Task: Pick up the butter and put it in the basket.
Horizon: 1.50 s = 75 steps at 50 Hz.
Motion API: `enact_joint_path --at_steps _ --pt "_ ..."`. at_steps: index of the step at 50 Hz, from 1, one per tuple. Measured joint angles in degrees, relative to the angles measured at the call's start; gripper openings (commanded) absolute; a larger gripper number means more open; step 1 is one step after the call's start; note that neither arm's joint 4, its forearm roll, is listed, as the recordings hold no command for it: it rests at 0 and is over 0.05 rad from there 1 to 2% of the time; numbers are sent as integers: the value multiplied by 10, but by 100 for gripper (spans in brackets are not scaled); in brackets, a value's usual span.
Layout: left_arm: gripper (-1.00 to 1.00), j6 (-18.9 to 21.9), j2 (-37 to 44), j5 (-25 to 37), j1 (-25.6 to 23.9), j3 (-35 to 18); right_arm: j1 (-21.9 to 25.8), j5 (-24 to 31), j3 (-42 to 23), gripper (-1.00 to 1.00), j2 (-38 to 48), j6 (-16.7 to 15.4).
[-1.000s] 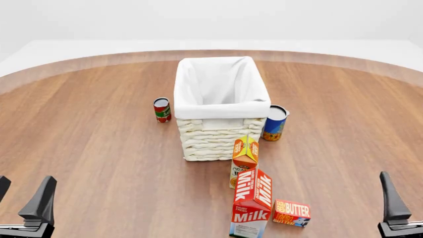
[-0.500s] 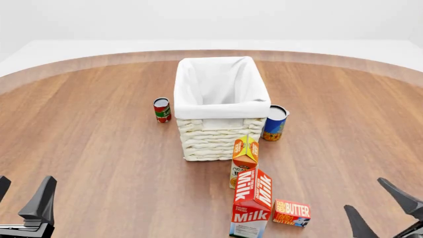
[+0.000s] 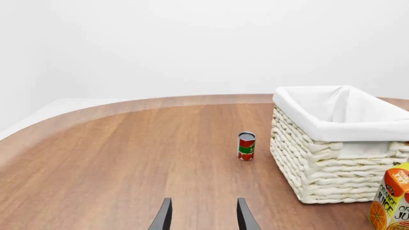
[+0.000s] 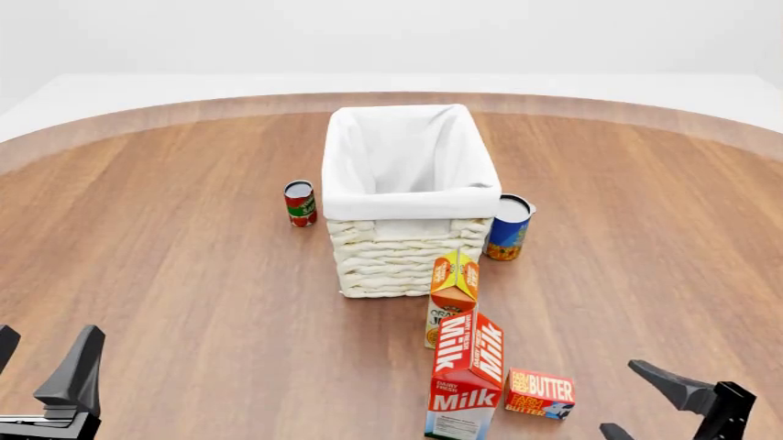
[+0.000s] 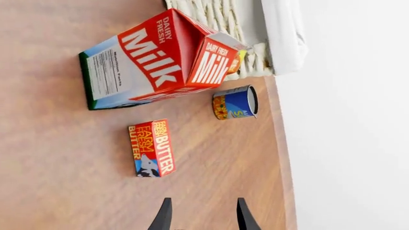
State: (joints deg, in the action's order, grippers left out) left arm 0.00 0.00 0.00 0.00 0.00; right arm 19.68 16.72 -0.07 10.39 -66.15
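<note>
The butter [image 4: 541, 394], a small flat red box, lies on the table just right of the milk carton; it also shows in the right wrist view [image 5: 152, 148]. The basket [image 4: 391, 261], cream wicker with white lining, stands at the table's middle and also shows in the left wrist view [image 3: 319, 177]. My right gripper [image 4: 639, 408] is open and empty, turned on its side just right of the butter, apart from it; its fingers [image 5: 167, 211] point toward the butter. My left gripper [image 4: 43, 353] is open and empty at the near left, far from the butter.
A red Milk carton [image 4: 468, 376] and an orange juice carton [image 4: 452, 293] stand between the butter and the basket. A red can [image 4: 300, 203] stands left of the basket. A blue can [image 4: 508, 227] stands right of it.
My right gripper has rolled onto its side and moved left toward the butter. The left gripper and all objects have not moved.
</note>
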Motion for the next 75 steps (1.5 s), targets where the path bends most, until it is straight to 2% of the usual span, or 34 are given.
enact_joint_path --at_steps 5,20,26,32,46,65,74,75 --pt "100 0 0 0 0 0 21 21 -14 100 24 -7" --pt "100 0 0 0 0 0 97 112 -96 100 101 12" --pt "100 0 0 0 0 0 111 122 -110 100 126 15" --pt "100 0 0 0 0 0 111 107 -111 100 165 11" --pt "100 0 0 0 0 0 73 -28 -92 100 326 -2" --pt "100 0 0 0 0 0 -4 -185 -104 100 524 -15" --pt "100 0 0 0 0 0 -17 -279 -93 100 631 -12" --pt "100 0 0 0 0 0 -17 -289 -92 -100 642 -11"
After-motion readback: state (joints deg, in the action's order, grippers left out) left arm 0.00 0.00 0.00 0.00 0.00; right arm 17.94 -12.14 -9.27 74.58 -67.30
